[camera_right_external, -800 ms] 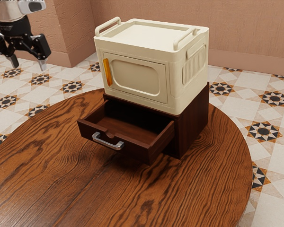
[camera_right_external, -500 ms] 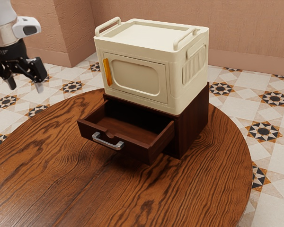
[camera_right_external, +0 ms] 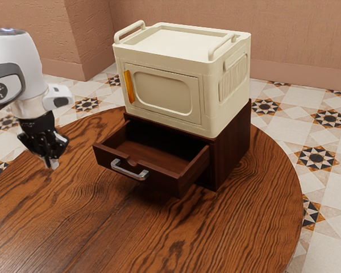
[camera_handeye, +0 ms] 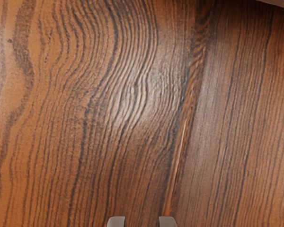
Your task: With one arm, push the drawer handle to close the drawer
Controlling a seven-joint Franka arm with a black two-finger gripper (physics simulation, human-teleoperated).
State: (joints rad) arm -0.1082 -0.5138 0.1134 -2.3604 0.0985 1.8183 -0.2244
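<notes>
Across the round wooden surface (camera_right_external: 102, 239), the white robot arm (camera_right_external: 17, 74) reaches in from the exterior view's left; well apart from it stands the cream storage box (camera_right_external: 165, 94), set on the dark wooden cabinet (camera_right_external: 230, 151); out of that cabinet juts the drawer (camera_right_external: 159, 177), pulled open, its front towards the arm's side; on that front sits the silver handle (camera_right_external: 129, 170), the thing to push, beyond the fingers' reach for now; the fingers (camera_right_external: 54, 164) hang over the surface, released, tips apart and holding nothing.

The step in hand seems to be the approach; it is best done by bringing the hand round in front of the handle, level with the bar and clear of the wood below; clenching the fingers first would give one firm, blunt end; the push should meet the bar near its middle and run straight along the drawer's travel, slow and even, until the front meets the cabinet; an off-centre shove could make the drawer bind, and too hard a one might shift the cabinet.
</notes>
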